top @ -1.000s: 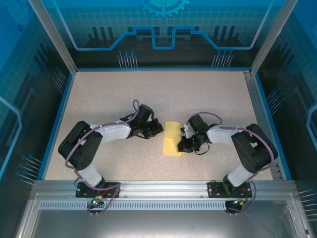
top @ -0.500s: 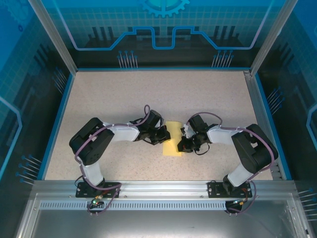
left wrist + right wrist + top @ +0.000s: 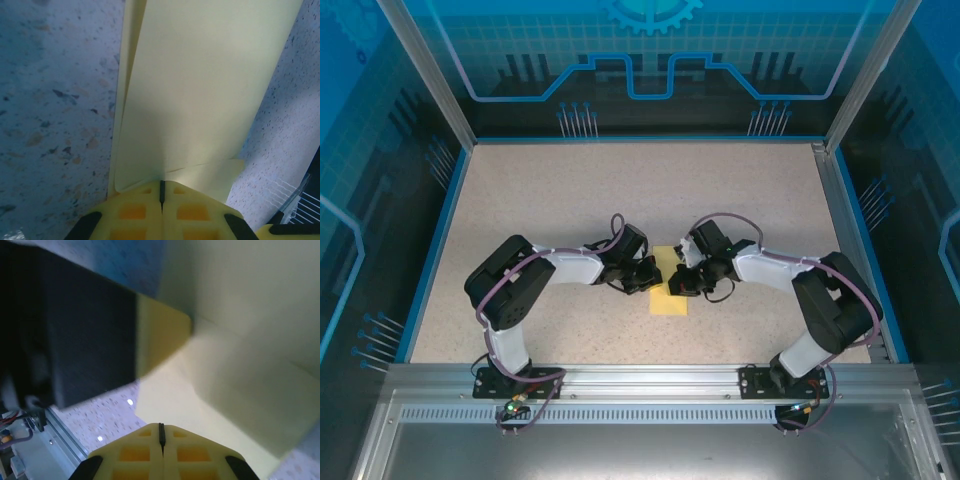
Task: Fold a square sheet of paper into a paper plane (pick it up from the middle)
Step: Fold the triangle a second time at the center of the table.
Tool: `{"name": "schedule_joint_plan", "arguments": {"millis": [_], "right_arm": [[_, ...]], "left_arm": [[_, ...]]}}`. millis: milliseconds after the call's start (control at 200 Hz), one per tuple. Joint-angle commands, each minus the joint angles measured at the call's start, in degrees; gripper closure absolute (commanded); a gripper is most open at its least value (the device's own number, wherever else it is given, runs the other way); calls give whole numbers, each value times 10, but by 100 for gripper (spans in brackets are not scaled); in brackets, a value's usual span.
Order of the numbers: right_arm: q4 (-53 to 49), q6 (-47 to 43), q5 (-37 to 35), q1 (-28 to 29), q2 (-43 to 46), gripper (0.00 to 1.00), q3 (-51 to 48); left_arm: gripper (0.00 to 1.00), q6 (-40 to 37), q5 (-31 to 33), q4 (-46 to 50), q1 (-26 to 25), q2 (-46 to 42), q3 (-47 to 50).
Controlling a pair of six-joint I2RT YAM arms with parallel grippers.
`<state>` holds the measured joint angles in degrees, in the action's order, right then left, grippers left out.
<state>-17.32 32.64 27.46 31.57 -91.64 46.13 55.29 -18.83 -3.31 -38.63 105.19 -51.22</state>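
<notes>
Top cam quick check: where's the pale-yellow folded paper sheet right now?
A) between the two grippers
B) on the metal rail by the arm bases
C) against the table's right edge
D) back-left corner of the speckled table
A: the top view shows the pale-yellow folded paper sheet on the speckled table, with the left gripper at its one side and the right gripper at the other.

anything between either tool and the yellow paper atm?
Nothing visible. The left tool, fingers together, sits right at the edge of the folded pale-yellow paper sheet. The right tool does likewise from the other side. The blurred dark block beside the sheet is the left tool itself, not something between.
</notes>
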Motion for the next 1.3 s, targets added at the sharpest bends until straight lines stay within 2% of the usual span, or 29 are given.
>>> {"name": "schedule_joint_plan", "arguments": {"millis": [0,200,420,815,1035,1170,1295], "right_arm": [[-13,8,7,11,-40,95,27],[-6,7,8,17,-87,95,26],[-24,-3,-15,13,-96,95,3],[-11,-3,25,-17,10,91,-99],[-19,-15,40,-66,83,88,-173],[-16,-10,46,-82,125,82,-168],[-4,-1,34,-83,120,75,-131]], "left_arm": [[96,-12,26,46,1,17,-2],[96,-14,25,49,1,17,-2],[97,-13,28,53,0,17,-2],[98,-8,35,60,1,20,0],[98,-9,34,60,1,17,2],[96,-9,20,48,0,12,1],[95,-10,11,44,0,5,-4]]}}
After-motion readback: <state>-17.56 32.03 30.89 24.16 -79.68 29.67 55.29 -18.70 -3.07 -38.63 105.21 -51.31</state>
